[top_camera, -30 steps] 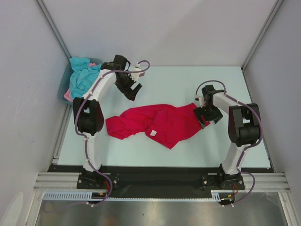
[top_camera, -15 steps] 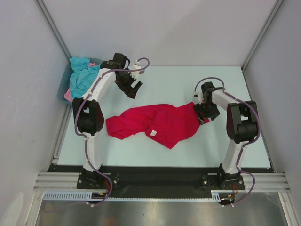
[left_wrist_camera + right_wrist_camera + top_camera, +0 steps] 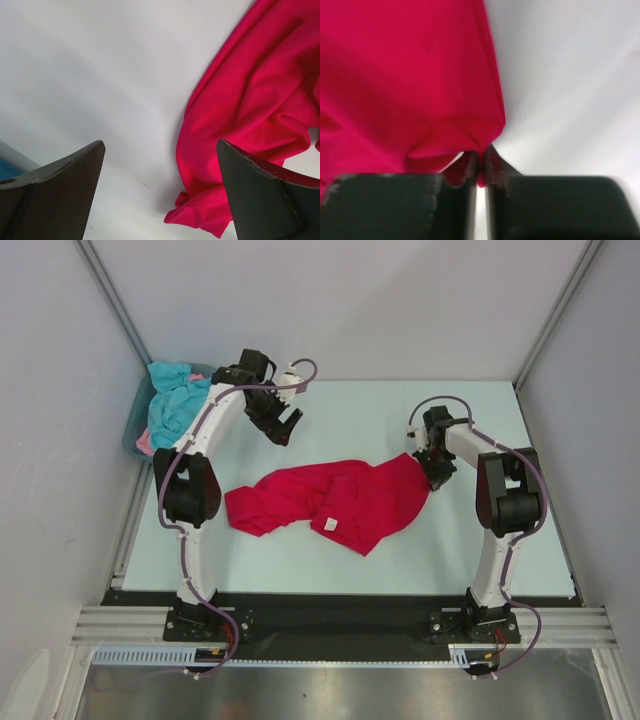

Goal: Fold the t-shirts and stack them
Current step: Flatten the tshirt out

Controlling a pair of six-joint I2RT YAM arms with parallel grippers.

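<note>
A crimson red t-shirt (image 3: 340,502) lies crumpled on the pale table, with a small white label showing on it. My right gripper (image 3: 432,468) sits at the shirt's right corner. In the right wrist view the red t-shirt (image 3: 410,75) fills the left side, and the right gripper (image 3: 481,156) is shut on a fold of its edge. My left gripper (image 3: 283,425) hovers open over bare table beyond the shirt's back left. In the left wrist view the left gripper (image 3: 160,145) holds nothing and the red t-shirt (image 3: 250,110) lies to its right.
A grey-blue tub (image 3: 133,436) stands at the table's back left corner, heaped with turquoise t-shirts (image 3: 175,402) and a bit of pink cloth (image 3: 147,444). White walls and frame posts close in the table on three sides.
My right gripper has shut on the red t-shirt's right corner and shifted slightly back and left. The left gripper stayed about where it was, still open.
</note>
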